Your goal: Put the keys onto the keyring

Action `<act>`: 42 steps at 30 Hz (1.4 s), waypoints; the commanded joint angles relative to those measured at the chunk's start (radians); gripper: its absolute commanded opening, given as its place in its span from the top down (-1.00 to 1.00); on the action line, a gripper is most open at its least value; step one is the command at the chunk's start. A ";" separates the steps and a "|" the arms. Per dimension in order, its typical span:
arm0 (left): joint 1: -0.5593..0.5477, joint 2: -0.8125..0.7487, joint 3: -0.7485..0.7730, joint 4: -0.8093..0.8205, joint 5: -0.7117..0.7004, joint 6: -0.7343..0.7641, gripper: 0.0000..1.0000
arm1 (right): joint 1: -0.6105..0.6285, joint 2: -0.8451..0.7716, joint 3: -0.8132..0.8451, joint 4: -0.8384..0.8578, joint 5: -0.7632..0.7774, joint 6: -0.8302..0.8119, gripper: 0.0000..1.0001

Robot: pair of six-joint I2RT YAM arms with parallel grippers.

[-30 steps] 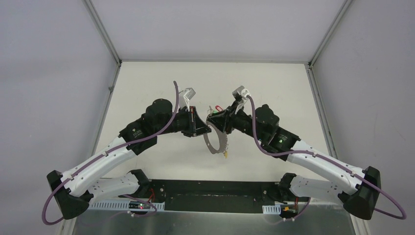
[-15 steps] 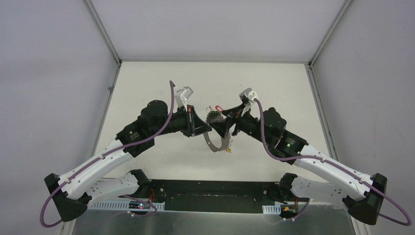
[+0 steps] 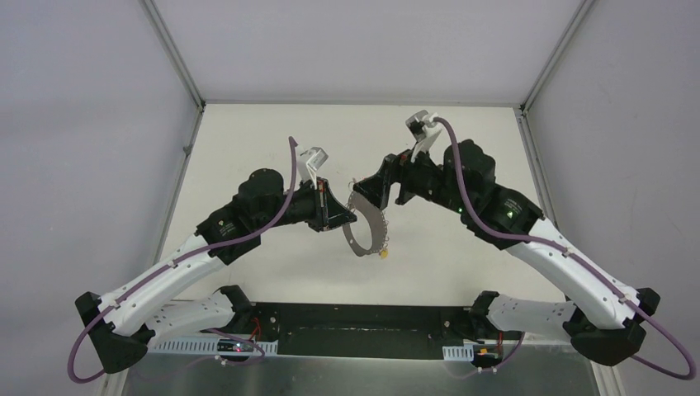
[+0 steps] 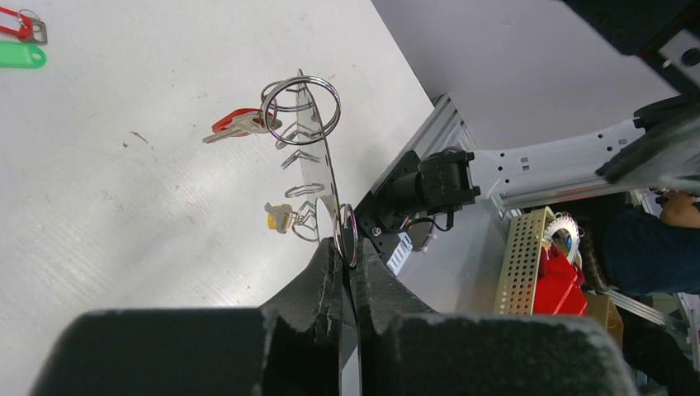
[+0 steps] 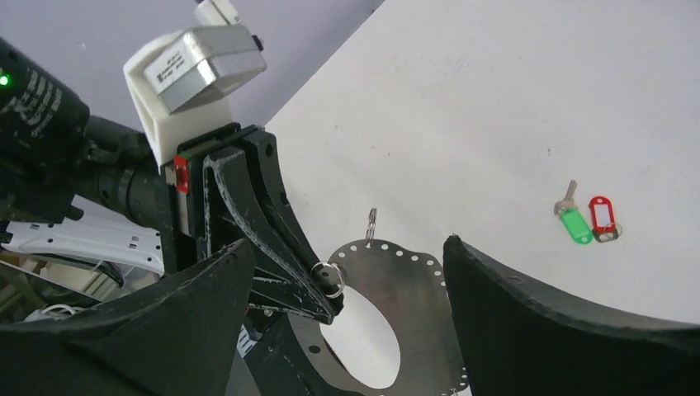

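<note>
The keyring (image 3: 368, 233) is a flat grey metal hoop with small holes along its rim, held up over the table. My left gripper (image 4: 347, 247) is shut on its edge. A red-tagged key (image 4: 235, 122) and a yellow-tagged key (image 4: 276, 216) hang from small loops on it; the yellow tag (image 3: 385, 255) dangles at its low end. My right gripper (image 5: 351, 242) is open and holds nothing, its fingers wide apart just above the keyring (image 5: 429, 313). A green-tagged key (image 5: 574, 221) and a red-tagged key (image 5: 603, 217) lie side by side on the table.
The white table (image 3: 272, 148) is fenced by grey walls and metal corner posts (image 3: 175, 58). Both arm bases sit on a black plate (image 3: 355, 322) at the near edge. Purple cables (image 3: 289, 177) loop off each wrist.
My right gripper has let go of the keyring, opened wide and drawn back up and to the right. The left gripper still holds the keyring in about the same place.
</note>
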State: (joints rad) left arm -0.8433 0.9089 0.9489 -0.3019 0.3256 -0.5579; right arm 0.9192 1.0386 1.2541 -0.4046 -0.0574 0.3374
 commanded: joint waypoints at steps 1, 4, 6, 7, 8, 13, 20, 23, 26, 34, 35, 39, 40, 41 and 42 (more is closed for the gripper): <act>-0.002 -0.002 0.011 0.045 0.038 0.027 1.00 | -0.027 0.113 0.187 -0.278 -0.032 0.083 -0.71; -0.002 0.001 0.011 0.037 0.038 0.030 1.00 | -0.031 0.200 0.319 -0.437 -0.017 0.099 -0.62; -0.002 0.001 0.011 0.030 0.037 0.030 1.00 | -0.031 0.266 0.408 -0.552 -0.019 0.097 -0.51; -0.001 0.003 0.012 0.026 0.037 0.031 1.00 | -0.030 0.289 0.445 -0.585 -0.024 0.096 -0.47; -0.001 0.004 0.012 0.022 0.035 0.032 1.00 | -0.030 0.305 0.469 -0.608 -0.037 0.092 -0.40; -0.002 0.014 0.013 0.012 0.045 0.031 1.00 | -0.028 0.351 0.509 -0.629 -0.052 0.080 0.06; -0.002 0.019 0.006 0.012 0.061 0.026 1.00 | -0.028 0.400 0.533 -0.640 -0.078 0.058 0.11; -0.001 0.021 0.007 0.012 0.063 0.029 1.00 | -0.028 0.411 0.528 -0.631 -0.077 0.060 0.09; -0.001 0.024 0.009 0.011 0.069 0.027 1.00 | -0.028 0.421 0.522 -0.619 -0.065 0.058 0.09; -0.001 0.028 0.007 0.011 0.081 0.023 1.00 | -0.028 0.453 0.549 -0.611 -0.058 0.040 0.09; -0.002 0.029 0.007 0.011 0.081 0.023 1.00 | -0.028 0.457 0.553 -0.614 -0.064 0.038 0.09; -0.001 0.030 0.007 0.011 0.081 0.023 1.00 | -0.028 0.470 0.558 -0.615 -0.074 0.032 0.14; -0.001 0.031 0.007 0.012 0.081 0.022 1.00 | -0.028 0.473 0.558 -0.615 -0.075 0.031 0.18; -0.002 0.031 0.007 0.011 0.080 0.021 1.00 | -0.027 0.475 0.558 -0.616 -0.077 0.028 0.22; -0.002 0.032 0.009 0.012 0.080 0.021 1.00 | -0.028 0.478 0.559 -0.619 -0.074 0.027 0.26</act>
State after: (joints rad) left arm -0.8433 0.9459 0.9489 -0.3347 0.3874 -0.5373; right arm 0.8917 1.5127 1.7634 -1.0328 -0.1211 0.3828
